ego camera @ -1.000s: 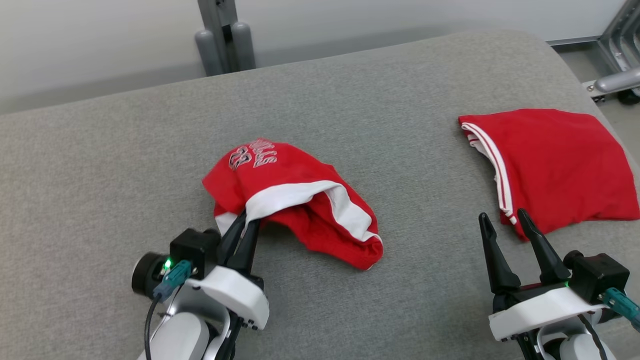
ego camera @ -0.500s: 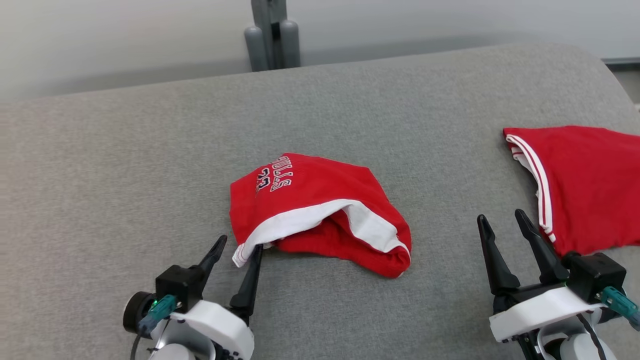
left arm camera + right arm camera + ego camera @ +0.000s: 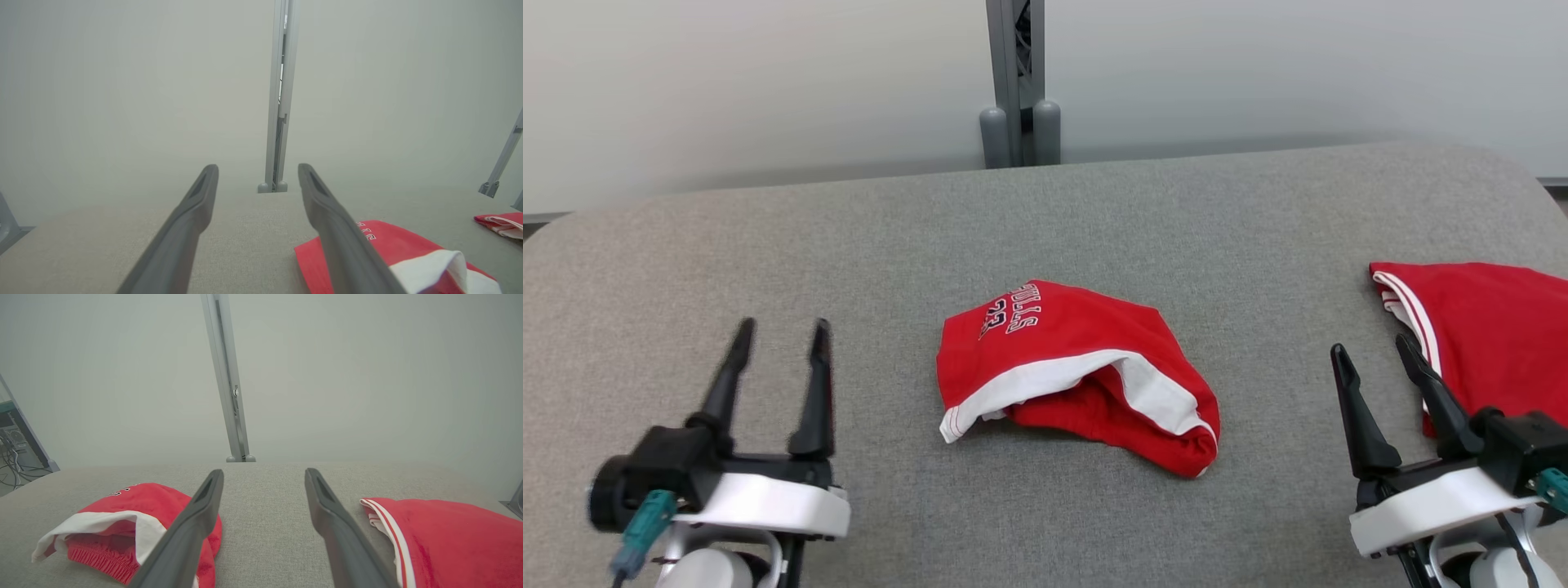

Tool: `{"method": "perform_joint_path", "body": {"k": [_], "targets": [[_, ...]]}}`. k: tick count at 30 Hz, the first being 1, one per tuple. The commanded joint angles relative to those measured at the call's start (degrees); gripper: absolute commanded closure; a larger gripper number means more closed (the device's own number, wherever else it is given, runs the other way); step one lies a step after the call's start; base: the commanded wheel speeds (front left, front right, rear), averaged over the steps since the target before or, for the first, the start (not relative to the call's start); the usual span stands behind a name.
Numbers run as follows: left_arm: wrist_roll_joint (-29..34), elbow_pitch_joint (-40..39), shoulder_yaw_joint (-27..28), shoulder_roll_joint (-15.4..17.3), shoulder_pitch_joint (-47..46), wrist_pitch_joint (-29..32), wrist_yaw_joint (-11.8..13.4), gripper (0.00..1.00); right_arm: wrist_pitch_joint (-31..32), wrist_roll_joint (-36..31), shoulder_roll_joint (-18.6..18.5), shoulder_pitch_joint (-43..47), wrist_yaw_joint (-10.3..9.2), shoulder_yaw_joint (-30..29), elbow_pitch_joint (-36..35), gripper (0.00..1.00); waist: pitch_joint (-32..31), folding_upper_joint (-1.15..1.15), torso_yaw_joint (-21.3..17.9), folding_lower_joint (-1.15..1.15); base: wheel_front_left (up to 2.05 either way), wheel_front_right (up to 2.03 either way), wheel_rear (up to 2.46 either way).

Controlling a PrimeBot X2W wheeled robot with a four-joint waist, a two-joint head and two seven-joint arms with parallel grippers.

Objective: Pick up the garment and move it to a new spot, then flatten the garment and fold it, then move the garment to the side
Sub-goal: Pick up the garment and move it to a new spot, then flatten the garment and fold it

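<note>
A crumpled red garment (image 3: 1078,367) with white trim and white lettering lies in a heap at the middle of the grey padded table (image 3: 849,245); it also shows as the red garment (image 3: 384,249) and the red garment (image 3: 122,522) in the wrist views. My left gripper (image 3: 780,339) stands open to the garment's left, well apart from it, with nothing between its fingers. My right gripper (image 3: 1372,355) is open too, at the lower right, between the two red cloths and holding nothing.
A second red cloth (image 3: 1486,335) with white stripes lies flat at the table's right edge, close behind my right gripper. A grey metal post (image 3: 1017,82) stands behind the table's far edge against a pale wall.
My left gripper let go of the garment's white hem, opened and drew back to the left. The garment has settled on the table. The head camera has turned, shifting the whole picture.
</note>
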Motion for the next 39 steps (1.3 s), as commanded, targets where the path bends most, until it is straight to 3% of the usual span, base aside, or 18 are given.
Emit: {"method": "perform_joint_path", "body": {"k": [1, 4, 9, 20, 39], "targets": [[0.52, -1.46, 0.87, 0.7, 0.75, 0.01, 0.97, 0.0, 0.45, -0.34, -0.43, 1.13, -0.02, -0.5, -0.53, 0.0, -0.69, 0.0, 0.26, 0.0, 0.0, 0.0, 0.0], [0.69, -5.13, 2.26, 2.08, 2.63, 0.75, 2.85, 0.0, 1.5, -0.88, -0.46, 2.08, -0.02, -1.01, -1.47, 0.0, -1.77, 0.0, 0.35, 0.0, 0.0, 0.0, 0.0], [0.31, -7.29, 2.96, 3.56, 5.8, 1.41, 3.46, 0.0, 2.9, -1.54, -0.24, 4.98, -0.02, -0.64, -2.83, 0.0, -3.33, 0.0, 0.17, 0.0, 0.0, 0.0, 0.0], [-0.33, -5.45, 1.82, 3.29, 9.08, 1.17, 3.34, 0.0, 4.7, -1.47, 0.84, 9.07, -0.02, -0.06, -4.5, 0.0, -4.86, 0.0, -0.27, 0.0, 0.0, 0.0, 0.0], [-0.23, -5.1, 1.11, 3.8, 7.51, 1.39, 3.15, 0.0, 4.47, -1.06, 0.13, 7.46, -0.02, -1.85, -2.64, 0.0, -4.15, 0.0, 0.76, 0.0, 0.0, 0.0, 0.0]]}}
